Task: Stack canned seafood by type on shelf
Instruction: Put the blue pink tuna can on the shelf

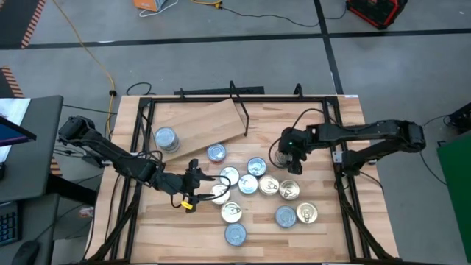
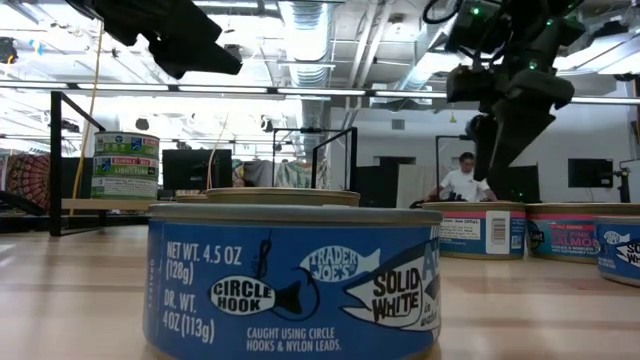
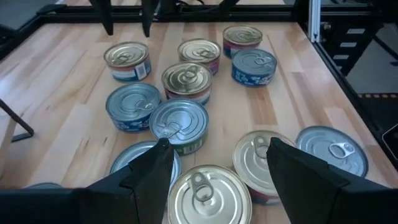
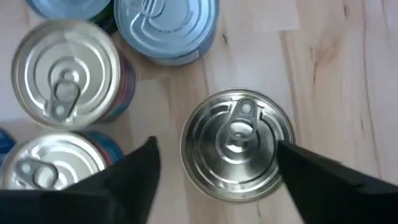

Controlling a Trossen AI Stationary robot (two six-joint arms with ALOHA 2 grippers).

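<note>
Tins (image 1: 250, 185) crowd the counter (image 1: 346, 228) just off the shelf (image 1: 199, 121) edge; bare wood rings them. Left claw (image 1: 197, 184) gapes over a gold-lidded tin (image 3: 208, 193); right claw (image 1: 292, 163) spread above another (image 4: 237, 144).

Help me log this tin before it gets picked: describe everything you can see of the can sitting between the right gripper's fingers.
The can is a small flat round tin with a shiny silver ridged lid and a pull tab. It stands upright on the wooden tabletop, apart from the neighbouring tins. The right gripper is directly above it, fingers open to either side without visibly touching it. Its side label is not visible from above.
</note>
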